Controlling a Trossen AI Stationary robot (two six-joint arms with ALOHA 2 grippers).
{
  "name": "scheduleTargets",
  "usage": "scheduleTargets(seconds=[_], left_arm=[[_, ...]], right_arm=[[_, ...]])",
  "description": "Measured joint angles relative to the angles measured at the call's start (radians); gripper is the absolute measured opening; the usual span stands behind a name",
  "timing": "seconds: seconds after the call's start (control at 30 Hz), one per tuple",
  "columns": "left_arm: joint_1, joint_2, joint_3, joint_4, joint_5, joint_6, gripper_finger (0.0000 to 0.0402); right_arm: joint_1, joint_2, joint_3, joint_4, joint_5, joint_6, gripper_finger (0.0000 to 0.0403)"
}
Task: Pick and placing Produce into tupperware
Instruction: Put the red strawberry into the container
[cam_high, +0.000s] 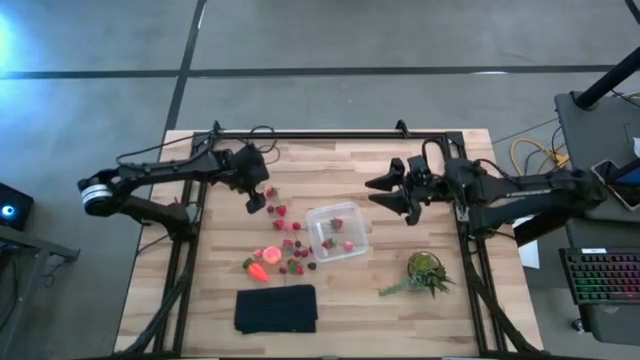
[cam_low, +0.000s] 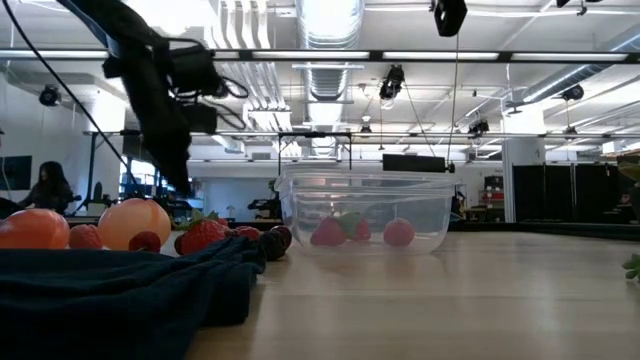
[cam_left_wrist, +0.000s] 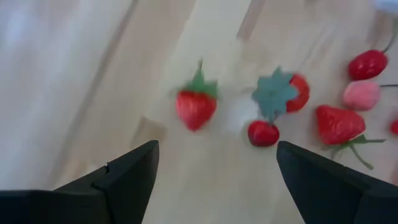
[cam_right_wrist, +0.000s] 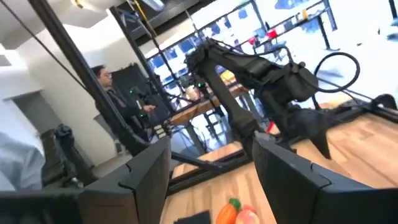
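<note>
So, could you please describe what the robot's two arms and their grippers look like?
Both arms are dark, nearly black, built of jointed links with black cables along them. The left arm has a pale silver band at its outer end. The left gripper has two flat, black, wedge-shaped fingers; the right gripper has matching dark, angular fingers. No markings are readable.

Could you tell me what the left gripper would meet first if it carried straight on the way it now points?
Probably the small red strawberry with a green cap, which lies on the wooden table ahead of the open left gripper, between its fingers; depth is uncertain.
</note>
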Motion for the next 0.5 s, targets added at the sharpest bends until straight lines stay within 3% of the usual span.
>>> scheduleTargets(seconds=[0.07,0.17,0.27,0.5], left_arm=[[0.0,-0.01,-0.031,0.013,0.003,-0.038,0.031],[0.0,-0.022,-0.061,0.056,0.091,-0.1,0.031],[-0.006,-0.025,-0.074,0.075,0.096,-0.158,0.031],[-0.007,0.014,-0.069,0.127,0.033,-0.067,0.031]], right_arm=[[-0.032,-0.016,0.0,-0.034,-0.067,0.001,0.0219],[-0.08,-0.044,0.0,-0.094,-0.17,0.001,0.0219],[-0.122,-0.078,-0.001,-0.152,-0.27,-0.033,0.0219],[-0.196,-0.171,-0.003,-0.382,-0.317,-0.115,0.0219]])
